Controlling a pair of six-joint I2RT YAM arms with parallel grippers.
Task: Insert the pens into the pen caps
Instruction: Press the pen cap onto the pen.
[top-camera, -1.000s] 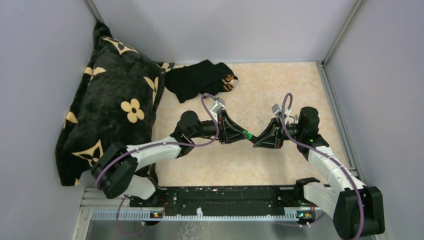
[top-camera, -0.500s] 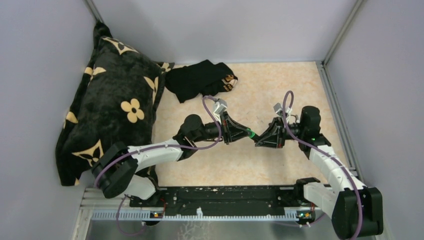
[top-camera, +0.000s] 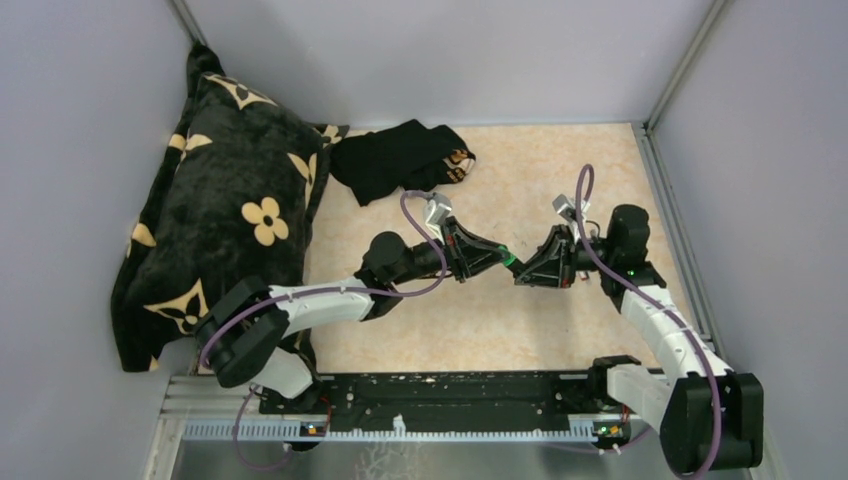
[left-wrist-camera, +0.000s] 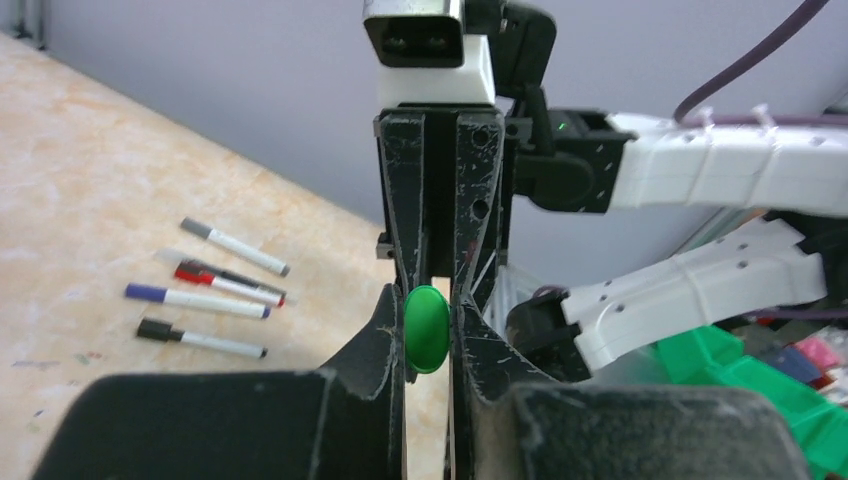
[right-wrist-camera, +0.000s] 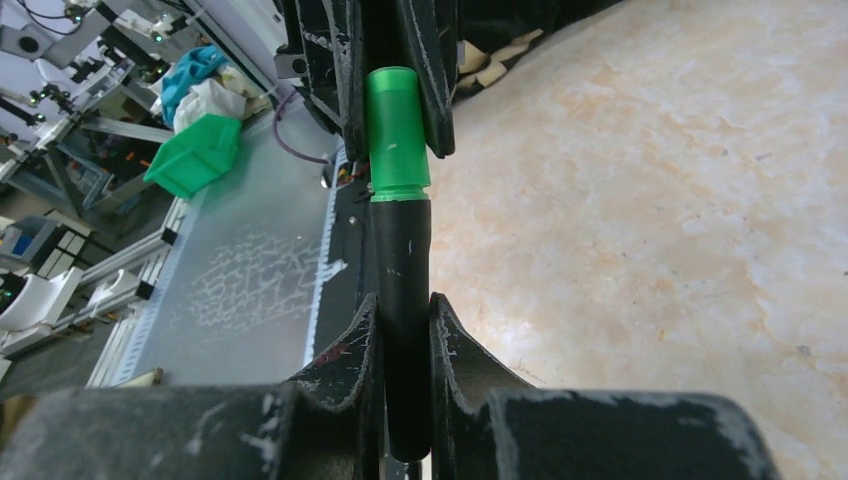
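Meeting tip to tip over the worktop (top-camera: 560, 170) in the top view, the left hand (top-camera: 503, 257) and right hand (top-camera: 523, 271) are carried on arms bent inward. From the left wrist, the green cap (left-wrist-camera: 426, 328) is seen pinched in the nearly closed left hand, with thin pens (left-wrist-camera: 228, 284) lying beyond. From the right wrist, the black marker (right-wrist-camera: 405, 290) is seen clamped in the closed right hand, its tip inside the cap; capping is judged under way, and a straight push is called for.

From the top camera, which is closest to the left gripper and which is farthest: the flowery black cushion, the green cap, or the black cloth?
1. The green cap: pinched in the left gripper itself.
2. The black cloth: at the back of the table, to the left.
3. The flowery black cushion: far left, against the wall.
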